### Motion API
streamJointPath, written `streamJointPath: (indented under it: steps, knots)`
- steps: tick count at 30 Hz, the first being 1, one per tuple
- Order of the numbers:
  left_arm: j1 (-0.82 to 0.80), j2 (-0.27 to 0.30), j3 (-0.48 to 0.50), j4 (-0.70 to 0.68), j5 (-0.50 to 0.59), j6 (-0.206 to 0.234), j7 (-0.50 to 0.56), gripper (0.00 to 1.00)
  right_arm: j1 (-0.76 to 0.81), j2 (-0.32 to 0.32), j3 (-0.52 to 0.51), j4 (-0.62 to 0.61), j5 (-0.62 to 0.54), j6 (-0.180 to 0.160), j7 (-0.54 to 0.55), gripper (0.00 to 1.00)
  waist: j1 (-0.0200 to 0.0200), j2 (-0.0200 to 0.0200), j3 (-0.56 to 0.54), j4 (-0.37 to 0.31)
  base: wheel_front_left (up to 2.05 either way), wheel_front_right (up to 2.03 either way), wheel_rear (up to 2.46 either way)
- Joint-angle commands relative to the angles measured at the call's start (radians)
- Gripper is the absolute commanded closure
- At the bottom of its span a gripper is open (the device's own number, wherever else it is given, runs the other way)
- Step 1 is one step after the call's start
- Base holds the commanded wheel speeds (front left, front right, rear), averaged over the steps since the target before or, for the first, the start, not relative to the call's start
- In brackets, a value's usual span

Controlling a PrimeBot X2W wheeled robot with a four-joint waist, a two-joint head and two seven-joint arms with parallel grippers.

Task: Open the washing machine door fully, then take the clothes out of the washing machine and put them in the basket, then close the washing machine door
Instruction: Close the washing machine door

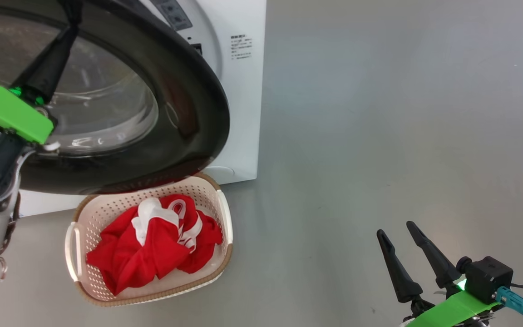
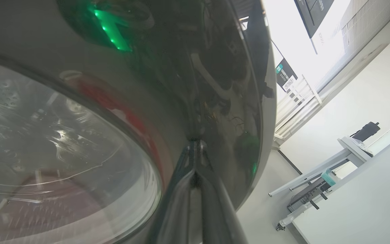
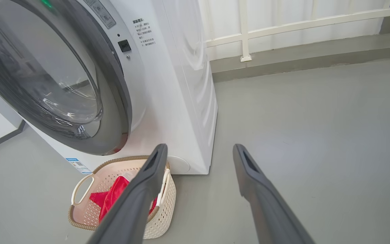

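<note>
Door-closing stage, as judged: the clothes [image 1: 152, 245] lie in the basket [image 1: 107, 210], on the floor just below the door [image 1: 207, 104], which stands ajar. The left gripper [image 2: 194, 159], fingers pinched together and empty, touches the door's black outer rim. The washer [image 1: 239, 91] lies straight beyond, so the push runs that way. The right gripper [image 1: 396, 229], spread wide and empty, hangs well apart.

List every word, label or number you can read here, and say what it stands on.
No text here is legible.
Print block on the washer front: too small to read.
Blue label at the washer's base: blurred.
Dark sign with a code square: too small to read.
</note>
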Motion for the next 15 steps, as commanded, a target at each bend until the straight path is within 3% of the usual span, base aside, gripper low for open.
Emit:
streamJointPath:
  steps: [1,15]
  knots:
    - [-0.050,0.061,0.025,-0.011,-0.008,-0.006,-0.014,1.00,-0.033,-0.009,0.018,-0.022,-0.003,0.005,-0.006,0.00,0.0000,-0.0001,0.007,-0.007,0.00,0.00,0.00]
    - [0.031,0.101,-0.046,-0.066,-0.099,-0.006,-0.085,1.00,-0.017,-0.020,0.015,-0.020,-0.007,0.005,-0.006,0.00,0.0000,-0.0001,-0.027,0.039,0.00,0.00,0.00]
